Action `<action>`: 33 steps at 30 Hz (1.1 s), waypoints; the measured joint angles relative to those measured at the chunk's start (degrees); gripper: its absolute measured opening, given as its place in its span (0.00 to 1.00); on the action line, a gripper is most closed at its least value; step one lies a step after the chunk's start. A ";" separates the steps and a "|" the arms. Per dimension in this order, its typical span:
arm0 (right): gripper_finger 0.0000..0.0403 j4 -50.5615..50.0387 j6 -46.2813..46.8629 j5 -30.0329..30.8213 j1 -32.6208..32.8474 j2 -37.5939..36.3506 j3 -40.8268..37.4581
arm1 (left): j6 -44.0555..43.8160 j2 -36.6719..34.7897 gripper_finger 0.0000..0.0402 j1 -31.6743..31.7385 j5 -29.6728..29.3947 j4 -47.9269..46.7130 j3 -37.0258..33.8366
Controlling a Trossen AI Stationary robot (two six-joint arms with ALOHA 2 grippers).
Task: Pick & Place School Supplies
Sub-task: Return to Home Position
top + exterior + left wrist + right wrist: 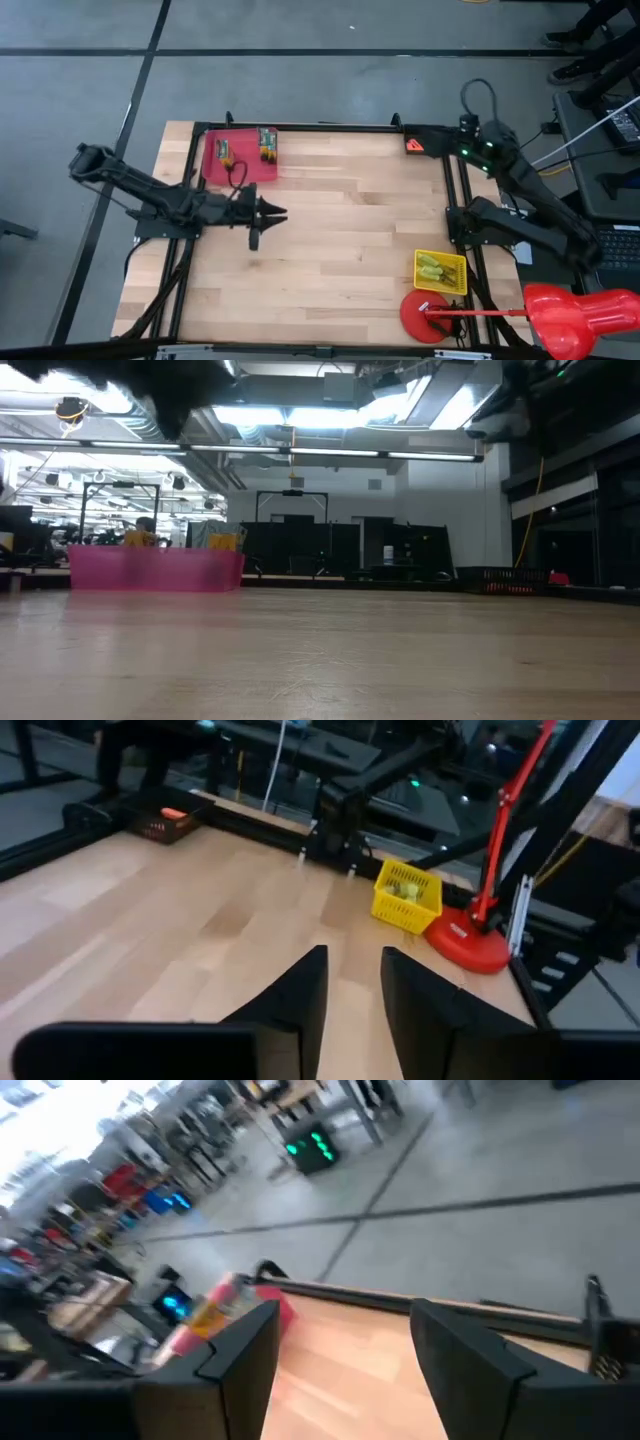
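Now the empty, nearly closed left gripper [353,965] hangs near the flat pink plastic tray [212,168] holding the green-and-yellow crayon box [267,145], with the open right gripper [343,1316] well apart.

Pincers: two, left pincer [352,960] and right pincer [343,1320]. Counter [330,250]: one.

Pink tray [215,172]: one, near left pincer. Holds two items: one crayon box [267,143], one small greenish item [224,152].

Yellow basket [460,258]: one, well apart from right pincer. Yellow-green pieces [430,268] inside, seemingly two, count unsure.

Black bin [148,826]: one, well apart from left pincer. Orange contents [173,814], number unreadable.

Red round base [415,318]: one.
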 joint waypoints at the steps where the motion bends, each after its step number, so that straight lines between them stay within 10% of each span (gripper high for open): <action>1: 0.56 0.10 0.32 -0.86 0.40 -1.36 0.02 | 1.25 0.00 0.22 2.68 3.10 1.49 -1.11; 9: 0.56 -0.12 3.33 0.21 3.07 -9.36 0.02 | 6.66 -1.93 0.17 20.34 21.38 28.44 -13.79; 14: 0.56 1.51 3.64 0.21 4.36 -12.81 0.02 | 5.22 -5.37 0.14 21.40 26.27 28.24 -21.44; 23: 0.56 9.46 3.76 -0.28 6.64 -13.93 0.04 | 9.89 -17.36 0.13 9.83 12.62 17.24 -27.23; 33: 0.56 12.08 3.79 -0.28 7.73 -13.89 0.04 | 15.36 -38.69 0.11 12.32 12.04 -7.26 -27.29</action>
